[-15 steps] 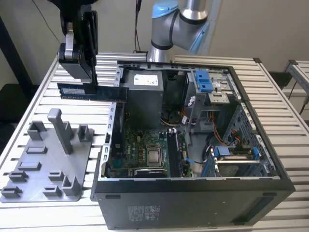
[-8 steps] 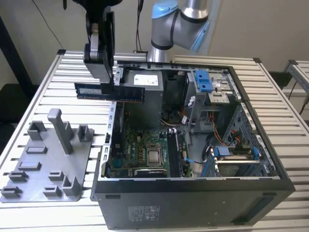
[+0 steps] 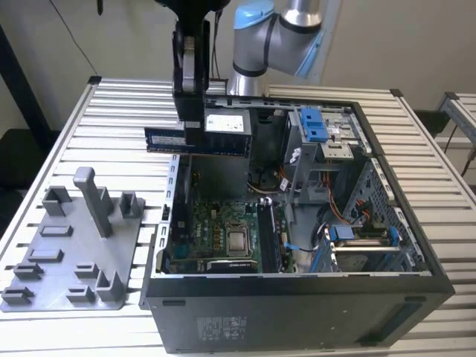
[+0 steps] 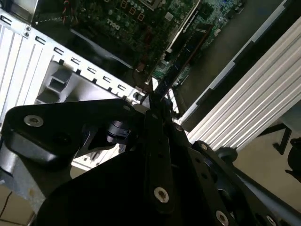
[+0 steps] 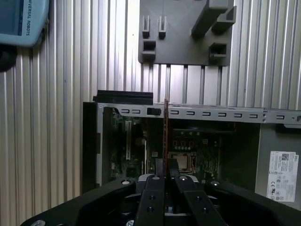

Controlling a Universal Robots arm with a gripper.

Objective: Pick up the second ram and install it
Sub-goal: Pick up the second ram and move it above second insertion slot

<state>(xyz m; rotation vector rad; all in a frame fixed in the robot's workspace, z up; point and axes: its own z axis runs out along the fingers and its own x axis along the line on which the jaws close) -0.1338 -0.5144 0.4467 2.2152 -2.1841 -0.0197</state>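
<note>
Above the open computer case [image 3: 297, 301], near its wall on the exterior view's left, the gripper [image 3: 192, 134] hangs from the arm [image 3: 262, 37] with its fingers [image 5: 172, 168] closed on the second ram [image 3: 162, 139]. From where I stand the stick is clear of everything. It is held in the air with its long edge level and its flat face toward the exterior camera, and the fingers clamp it near its middle. One end reaches out past the case wall over the slatted desk [image 3: 111, 111]. The other end crosses in front of the grey power supply box [image 3: 227, 121] that sits in the far corner of the case.

In the first wrist view the ram [image 5: 165, 134] shows edge-on as a thin line running straight out from between the fingertips, across the case's perforated wall. The motherboard [image 3: 216, 223] lies in the floor of the case below it, with the square processor [image 3: 238, 240] bare in its socket.

On the desk just beside the case, to the exterior view's left, lies the grey fixture tray [image 3: 71, 260] with its upright posts. It is well apart from the gripper, and I cannot make out a stick in its holders.
</note>
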